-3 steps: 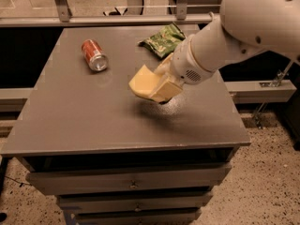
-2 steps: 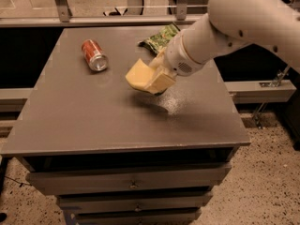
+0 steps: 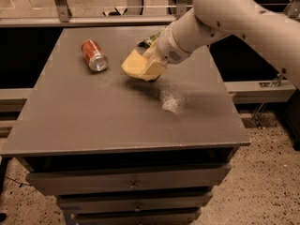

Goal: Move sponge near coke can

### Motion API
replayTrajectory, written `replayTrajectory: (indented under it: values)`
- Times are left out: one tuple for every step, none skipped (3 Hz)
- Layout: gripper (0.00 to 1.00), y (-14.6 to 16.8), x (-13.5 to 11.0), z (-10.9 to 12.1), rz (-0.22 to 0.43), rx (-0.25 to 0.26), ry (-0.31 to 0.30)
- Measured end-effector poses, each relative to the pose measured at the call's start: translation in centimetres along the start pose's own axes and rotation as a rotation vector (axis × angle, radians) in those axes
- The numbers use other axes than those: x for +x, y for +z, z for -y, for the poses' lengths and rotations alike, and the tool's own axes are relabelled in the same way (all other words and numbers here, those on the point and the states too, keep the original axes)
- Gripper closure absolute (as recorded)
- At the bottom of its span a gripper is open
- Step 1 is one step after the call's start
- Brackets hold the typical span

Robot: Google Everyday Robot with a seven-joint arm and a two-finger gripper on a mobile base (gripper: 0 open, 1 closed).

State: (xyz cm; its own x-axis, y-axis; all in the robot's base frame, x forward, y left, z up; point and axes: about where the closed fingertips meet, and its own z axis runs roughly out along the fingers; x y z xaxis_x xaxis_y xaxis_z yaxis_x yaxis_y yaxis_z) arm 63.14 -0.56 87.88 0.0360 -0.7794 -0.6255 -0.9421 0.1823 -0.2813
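Plainly, the coke can [image 3: 93,55] lies on its side at the left of the grey table [image 3: 70,121]. Near its right, the sponge [image 3: 132,63] hangs above the tabletop, pinched in the gripper [image 3: 149,71]. Lowering it gently, short of the can, should avoid rolling it. The arm [image 3: 225,18] mostly hides a green snack bag [image 3: 151,39].

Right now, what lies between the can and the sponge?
Only bare table, per the camera view; the gripper, right of the can, holds the sponge.
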Motion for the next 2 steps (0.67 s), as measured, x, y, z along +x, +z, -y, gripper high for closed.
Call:
replayTrajectory:
  values:
    - [1.00, 2.4, -0.9, 2.0, 0.031, -0.020, -0.015]
    - [1.00, 4.3, -2.0, 2.7, 0.061, -0.046, -0.030]
